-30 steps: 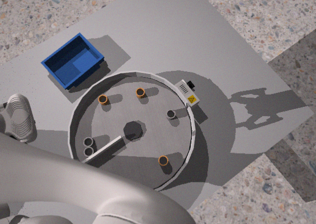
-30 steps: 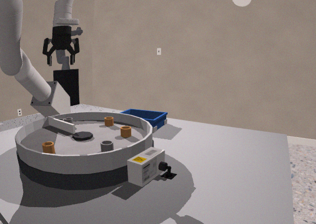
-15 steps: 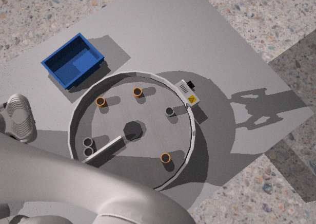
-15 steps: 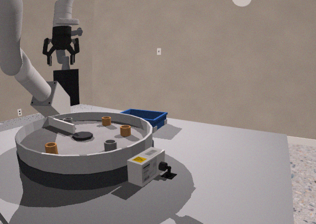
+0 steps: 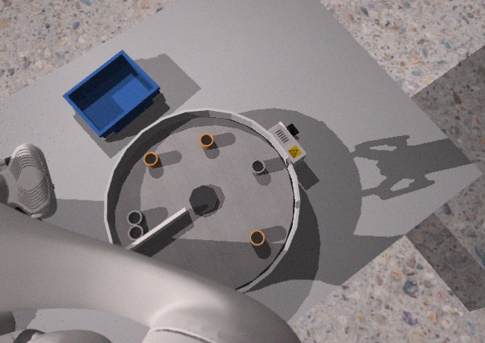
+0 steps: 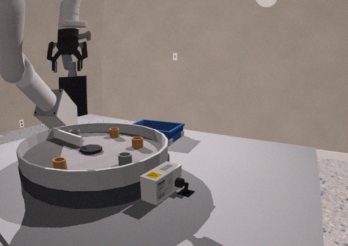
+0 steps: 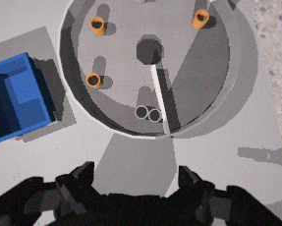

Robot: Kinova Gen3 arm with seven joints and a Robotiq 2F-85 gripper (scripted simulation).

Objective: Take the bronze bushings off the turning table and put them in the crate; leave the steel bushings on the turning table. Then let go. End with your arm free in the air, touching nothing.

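Note:
The turning table [image 5: 232,223] [image 7: 123,64] carries three bronze bushings, all upright. One bronze bushing [image 5: 151,166] [image 6: 114,134] [image 7: 89,84] is on the crate side, nearest the steel pair. A second [image 5: 207,147] [image 6: 137,143] [image 7: 98,32] stands farther round; a third [image 5: 257,244] [image 6: 60,164] [image 7: 199,25] is across the disc. A lone steel bushing [image 6: 125,159] stands near the rim. Two steel bushings [image 5: 135,224] [image 7: 147,114] touch each other beside the bar. The blue crate [image 5: 130,94] [image 6: 176,134] [image 7: 34,103] shows nothing inside. My gripper [image 6: 67,67] [image 7: 136,173] is open and empty, high above the work surface.
A white fixed bar [image 5: 159,228] [image 6: 68,136] [image 7: 160,95] runs from near the dark hub [image 5: 202,198] to the raised wall. A white box with a warning label [image 5: 287,142] [image 6: 161,181] sits outside the wall. My arm [image 5: 98,263] covers the lower left of the top view.

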